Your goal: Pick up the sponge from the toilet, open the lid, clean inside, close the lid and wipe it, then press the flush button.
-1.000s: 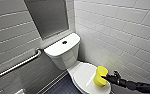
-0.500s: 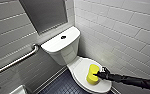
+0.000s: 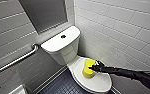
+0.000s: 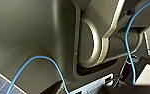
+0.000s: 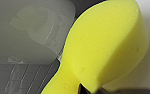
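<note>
— Is the toilet (image 3: 64,51) open?
— No. The lid (image 3: 99,81) lies flat over the bowl, so the inside is hidden. The flush button (image 3: 63,36) sits in the middle of the tank cover (image 3: 53,43).
— Where's the sponge?
— The sponge (image 3: 87,69) is on the rear part of the lid, just in front of the tank, touching the white surface.
— What has it?
— The right gripper (image 3: 93,68). The right arm (image 3: 131,73) reaches in low from the right, nearly straight, over the lid. The claw is closed on the sponge; the right wrist view shows the foam pinched to a narrow waist.
</note>
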Controlling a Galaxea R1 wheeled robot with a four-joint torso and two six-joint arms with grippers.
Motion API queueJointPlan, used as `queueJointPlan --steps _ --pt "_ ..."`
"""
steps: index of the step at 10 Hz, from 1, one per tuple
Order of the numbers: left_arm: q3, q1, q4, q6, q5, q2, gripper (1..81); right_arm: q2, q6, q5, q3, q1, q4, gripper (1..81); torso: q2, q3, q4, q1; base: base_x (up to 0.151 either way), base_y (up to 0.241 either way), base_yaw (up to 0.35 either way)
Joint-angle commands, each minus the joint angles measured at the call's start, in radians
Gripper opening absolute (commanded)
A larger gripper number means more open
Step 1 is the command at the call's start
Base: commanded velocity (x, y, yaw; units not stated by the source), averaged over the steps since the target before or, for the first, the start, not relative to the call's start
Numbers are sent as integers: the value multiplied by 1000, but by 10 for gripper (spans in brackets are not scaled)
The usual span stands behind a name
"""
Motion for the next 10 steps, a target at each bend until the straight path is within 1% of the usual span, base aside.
queueJointPlan --steps 1,3,4,5,6,7,8,10 --pt "13 27 -9 7 77 -12 811 121 -7 -41 -146 50 -76 10 0 0 0 0 0 0 0" --pt "13 31 -9 7 77 -15 811 135 -10 -8 -203 -25 -77 10 0 0 0 0 0 0 0" --pt "14 29 -9 7 77 -15 811 123 -7 28 -220 -60 -76 10 0 0 0 0 0 0 0" --pt "16 29 -9 7 77 -16 811 98 -4 32 -217 -89 -76 10 0 0 0 0 0 0 0" --pt "16 31 -9 7 77 -13 811 31 -2 32 -166 -103 -73 10 0 0 0 0 0 0 0" --pt "14 31 -8 7 77 -10 811 -60 4 52 -41 -112 -76 10 0 0 0 0 0 0 0" --pt "19 30 -5 7 77 -9 811 -175 4 85 110 -112 -67 10 0 0 0 0 0 0 0" --pt "21 29 -2 7 77 -7 811 -265 5 88 198 -131 -64 10 0 0 0 0 0 0 0"
